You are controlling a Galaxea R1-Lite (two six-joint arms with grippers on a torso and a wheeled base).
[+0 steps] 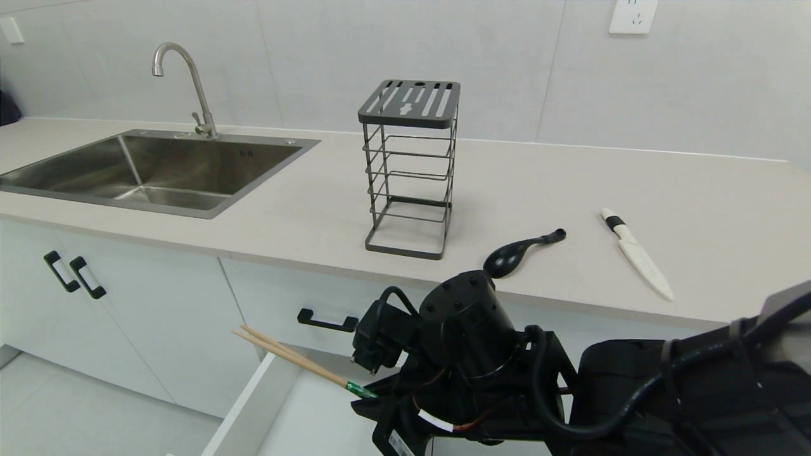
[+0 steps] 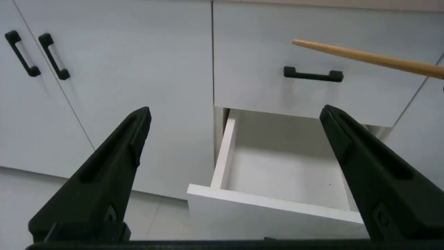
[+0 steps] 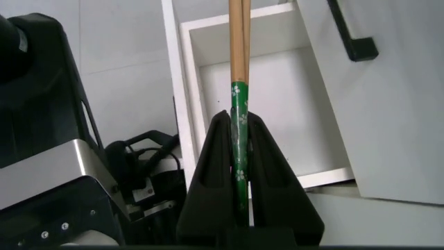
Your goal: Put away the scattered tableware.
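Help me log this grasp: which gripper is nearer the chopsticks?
Right. The right gripper is shut on the green ends of the chopsticks. The left gripper is open and apart from them, facing the open drawer.

The head view looks from high up, forward and down, across the tabletop to the back wall, with the sink at its left. Its lower edge reaches past the tabletop's front to the open drawer. The left wrist view sits low and close, facing the cabinet fronts between the fingers of the left end effector and looking into that drawer. The right wrist view looks along the right end effector, steeply down into the same drawer from near. All three views share the drawer and the chopsticks.
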